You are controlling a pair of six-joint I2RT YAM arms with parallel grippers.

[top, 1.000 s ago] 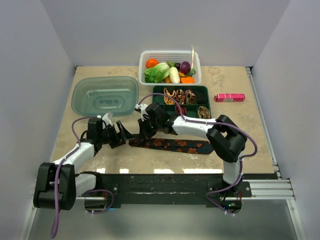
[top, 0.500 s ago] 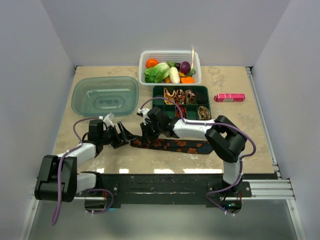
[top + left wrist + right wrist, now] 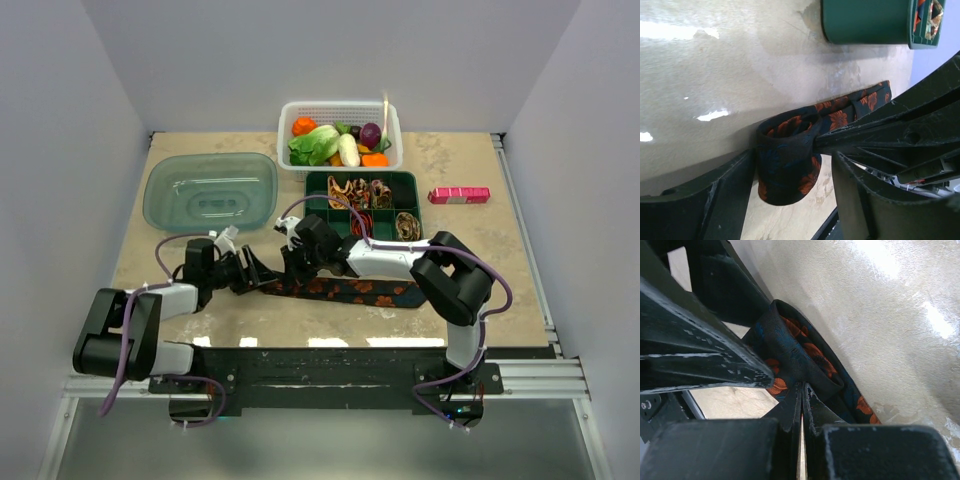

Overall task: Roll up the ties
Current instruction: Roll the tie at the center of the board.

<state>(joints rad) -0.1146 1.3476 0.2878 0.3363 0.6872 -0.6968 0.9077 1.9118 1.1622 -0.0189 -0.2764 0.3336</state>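
A long black tie with orange-red spots (image 3: 350, 290) lies flat along the table's near middle, with its left end curled into a small roll (image 3: 787, 165). My left gripper (image 3: 792, 167) is open and straddles that roll. One finger (image 3: 715, 200) rests against the roll's side, while the other finger (image 3: 865, 200) stands a little off it. My right gripper (image 3: 802, 387) is shut, its tips pinching the tie's fabric at the outside of the roll (image 3: 790, 350). From above, the left gripper (image 3: 250, 275) and right gripper (image 3: 290, 268) meet at the tie's left end. Small rolled ties (image 3: 360, 190) sit in the green tray (image 3: 405, 190).
A white basket (image 3: 290, 112) of vegetables stands at the back, behind the tray. A translucent green tub (image 3: 210, 190) lies upside down at the back left. A pink box (image 3: 459, 195) lies right of the tray. The tray's corner (image 3: 865, 22) shows in the left wrist view.
My left arm has reached further right, bringing its jaws around the rolled end, and the jaws have narrowed. The right gripper has stayed shut on the tie, almost in place.
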